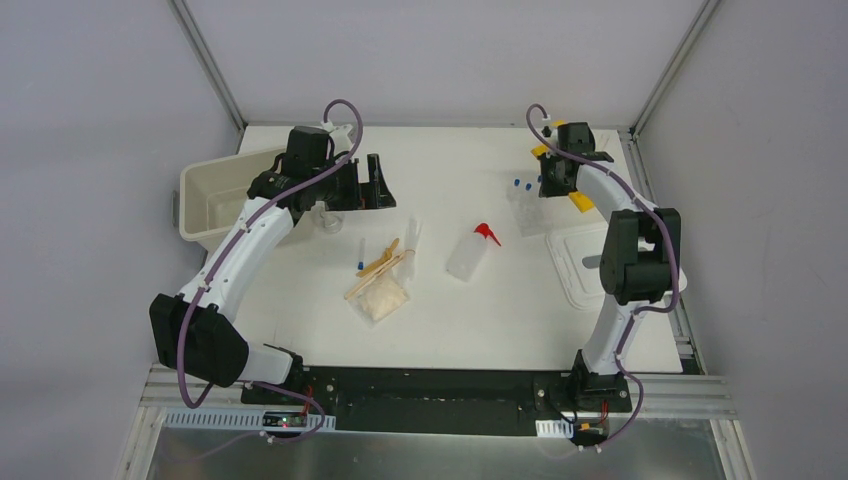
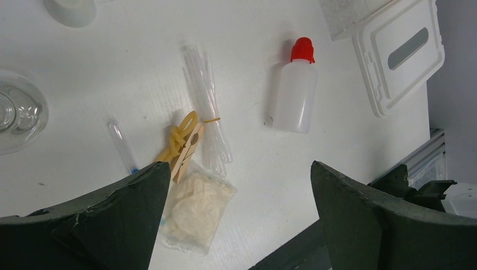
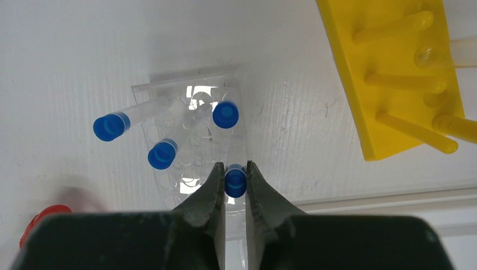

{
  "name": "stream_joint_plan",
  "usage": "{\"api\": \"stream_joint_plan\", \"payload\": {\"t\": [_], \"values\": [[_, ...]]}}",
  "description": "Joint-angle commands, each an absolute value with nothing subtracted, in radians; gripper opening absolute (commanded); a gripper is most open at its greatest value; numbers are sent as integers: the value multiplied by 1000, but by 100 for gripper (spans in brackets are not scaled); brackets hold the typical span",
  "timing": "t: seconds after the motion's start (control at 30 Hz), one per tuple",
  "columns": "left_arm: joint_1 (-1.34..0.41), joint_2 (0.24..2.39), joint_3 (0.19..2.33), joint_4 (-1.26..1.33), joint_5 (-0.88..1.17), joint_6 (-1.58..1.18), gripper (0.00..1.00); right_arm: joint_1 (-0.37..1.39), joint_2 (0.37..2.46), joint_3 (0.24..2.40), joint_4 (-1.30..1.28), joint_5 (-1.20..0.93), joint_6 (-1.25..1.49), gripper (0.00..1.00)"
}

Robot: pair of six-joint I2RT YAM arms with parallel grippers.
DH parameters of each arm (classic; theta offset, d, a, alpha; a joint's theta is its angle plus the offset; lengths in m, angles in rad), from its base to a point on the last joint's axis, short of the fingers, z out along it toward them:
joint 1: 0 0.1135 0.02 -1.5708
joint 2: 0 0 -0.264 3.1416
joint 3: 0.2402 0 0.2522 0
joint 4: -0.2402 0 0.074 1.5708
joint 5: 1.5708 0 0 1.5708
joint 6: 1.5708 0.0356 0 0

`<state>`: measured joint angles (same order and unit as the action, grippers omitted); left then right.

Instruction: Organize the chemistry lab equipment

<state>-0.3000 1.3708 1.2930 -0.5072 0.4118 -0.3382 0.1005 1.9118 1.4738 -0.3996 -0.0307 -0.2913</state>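
My right gripper is shut on a blue-capped tube standing in a clear holed block. Three more blue-capped tubes stand in that block. The yellow tube rack lies just right of it, and the arm partly hides it in the top view. My left gripper is open and empty, hovering beyond the beige packet, the wooden sticks and a loose tube. The squeeze bottle with a red nozzle lies on its side. The clear beaker stands below the left wrist.
The cream bin sits at the far left edge. Its white lid lies flat at the right, beside the right arm. A bundle of clear uncapped tubes lies next to the sticks.
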Motion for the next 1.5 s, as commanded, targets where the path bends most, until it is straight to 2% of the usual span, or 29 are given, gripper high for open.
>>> {"api": "stream_joint_plan", "payload": {"t": [0.0, 0.27, 0.37, 0.5, 0.57, 0.73, 1.0, 1.47], "values": [[-298, 1378, 1295, -514, 398, -295, 99, 106, 1926, 1532, -458, -24, -288, 16], [-299, 1361, 1232, -557, 363, -221, 99, 107, 1852, 1566, -488, -53, -250, 39], [-305, 1343, 1185, -580, 324, -189, 83, 107, 1814, 1589, -511, -59, -230, 50], [-342, 1333, 1109, -606, 235, -148, 60, 106, 1762, 1617, -537, -62, -214, 58], [-359, 1344, 1082, -609, 176, -127, 52, 106, 1740, 1635, -556, -65, -202, 62], [-378, 1429, 1097, -615, 29, -71, 38, 107, 1671, 1648, -599, -108, -167, 63], [-377, 1633, 1210, -617, -58, -44, 31, 119, 1587, 1626, -678, -240, -135, 63], [-379, 1876, 1359, -617, -59, -95, 35, 167, 1482, 1577, -739, -347, -237, 65]]}}
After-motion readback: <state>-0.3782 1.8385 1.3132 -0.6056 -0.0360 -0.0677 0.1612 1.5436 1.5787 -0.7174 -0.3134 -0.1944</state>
